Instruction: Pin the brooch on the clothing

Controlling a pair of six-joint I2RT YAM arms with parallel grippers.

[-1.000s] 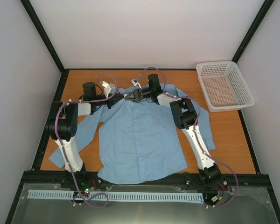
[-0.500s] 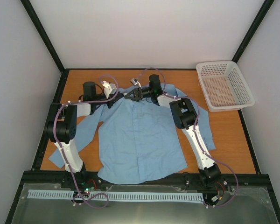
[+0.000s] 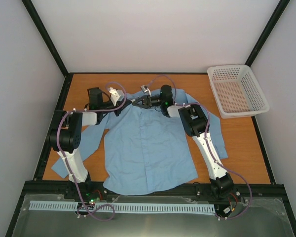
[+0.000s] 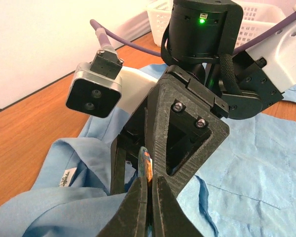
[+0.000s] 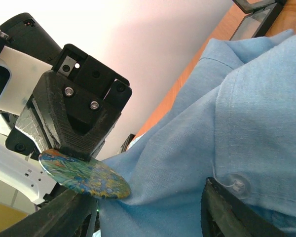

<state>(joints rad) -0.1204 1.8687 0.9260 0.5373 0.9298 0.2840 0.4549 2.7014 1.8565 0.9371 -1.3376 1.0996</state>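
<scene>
While the left gripper (image 5: 79, 150) pinches the brooch (image 5: 84, 175) at the far collar of the shirt (image 3: 148, 148), we see the right gripper (image 5: 148, 212) partly open astride fabric.

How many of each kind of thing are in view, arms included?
robot arms: 2 (left arm, right arm)
shirt, light blue: 1
brooch: 1
white mesh basket: 1
black box, only partly in view: 1
Total: 6
</scene>
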